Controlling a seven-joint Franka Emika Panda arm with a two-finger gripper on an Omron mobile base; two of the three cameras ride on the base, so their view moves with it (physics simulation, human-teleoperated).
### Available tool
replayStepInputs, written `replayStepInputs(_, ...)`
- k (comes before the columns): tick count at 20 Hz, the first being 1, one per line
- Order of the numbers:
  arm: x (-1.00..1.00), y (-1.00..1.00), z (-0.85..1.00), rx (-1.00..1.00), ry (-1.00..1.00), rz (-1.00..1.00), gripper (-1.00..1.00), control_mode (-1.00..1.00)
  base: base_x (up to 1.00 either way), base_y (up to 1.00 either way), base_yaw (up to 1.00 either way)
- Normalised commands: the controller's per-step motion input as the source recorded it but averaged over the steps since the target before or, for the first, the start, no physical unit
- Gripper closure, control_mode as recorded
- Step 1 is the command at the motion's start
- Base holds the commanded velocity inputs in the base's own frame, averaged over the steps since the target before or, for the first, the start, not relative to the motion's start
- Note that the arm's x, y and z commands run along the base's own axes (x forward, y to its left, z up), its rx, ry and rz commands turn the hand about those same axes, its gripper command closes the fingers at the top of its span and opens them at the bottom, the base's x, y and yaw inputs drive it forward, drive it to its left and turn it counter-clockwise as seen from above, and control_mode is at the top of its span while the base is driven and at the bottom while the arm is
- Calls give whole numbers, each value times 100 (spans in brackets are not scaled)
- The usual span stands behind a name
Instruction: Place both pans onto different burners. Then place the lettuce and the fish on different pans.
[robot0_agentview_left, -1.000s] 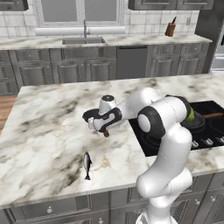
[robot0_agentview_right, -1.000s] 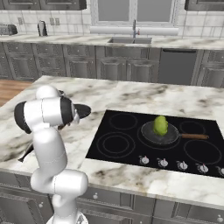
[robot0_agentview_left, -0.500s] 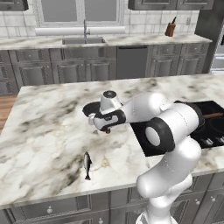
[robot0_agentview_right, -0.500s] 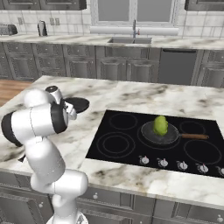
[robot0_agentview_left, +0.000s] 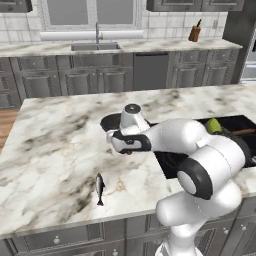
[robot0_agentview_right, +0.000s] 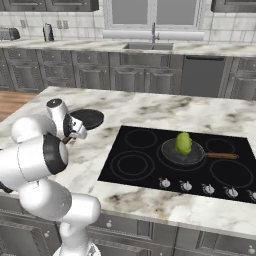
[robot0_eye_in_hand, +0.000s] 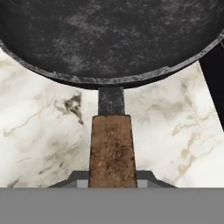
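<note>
While one pan (robot0_agentview_right: 182, 153) already sits on a centre burner (robot0_agentview_right: 176, 154) with the lettuce (robot0_agentview_right: 183, 143) in it, the second pan (robot0_eye_in_hand: 109, 39) is not yet on the cooktop (robot0_agentview_right: 150, 170). In the hand view its dark bowl lies directly ahead, and its brown wooden handle (robot0_eye_in_hand: 111, 148) runs straight back between the finger tips. The gripper (robot0_eye_in_hand: 111, 180) is closed narrow on that handle. From the right base view the same pan shows as a dark disc over the marble counter (robot0_agentview_right: 145, 110), just beyond the cooktop's left edge; whether it rests on the marble or is lifted clear cannot be told.

The fish (robot0_agentview_left: 99, 187) lies on the counter near the front edge, well apart from both pans.

Risks, as judged from this position:
- The hold is far out on the handle, so the bowl's weight may rotate the pan in the grip and tip it during transfer.
- A low carry could catch the pan's rim on the cooktop edge.
- Set-down must go to one of the free left rings (robot0_agentview_right: 131, 165); drifting right would strike the loaded pan and dislodge the lettuce.
- The forearm (robot0_agentview_left: 175, 137) is to the right of the fish; a low swing left could knock it off.
</note>
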Motion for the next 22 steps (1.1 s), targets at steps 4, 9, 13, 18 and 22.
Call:
replayStepInputs(4,-43,-35,25,0,0,-2,100,-100,0,0,0)
replayStepInputs(9,-45,-34,7,0,0,-2,100,-100,0,0,0)
replayStepInputs(13,-57,-32,4,0,0,-5,100,-100,0,0,0)
replayStepInputs(18,-42,-32,6,0,0,-12,100,-100,0,0,0)
replayStepInputs(22,-26,-25,2,0,0,-16,100,-100,0,0,0)
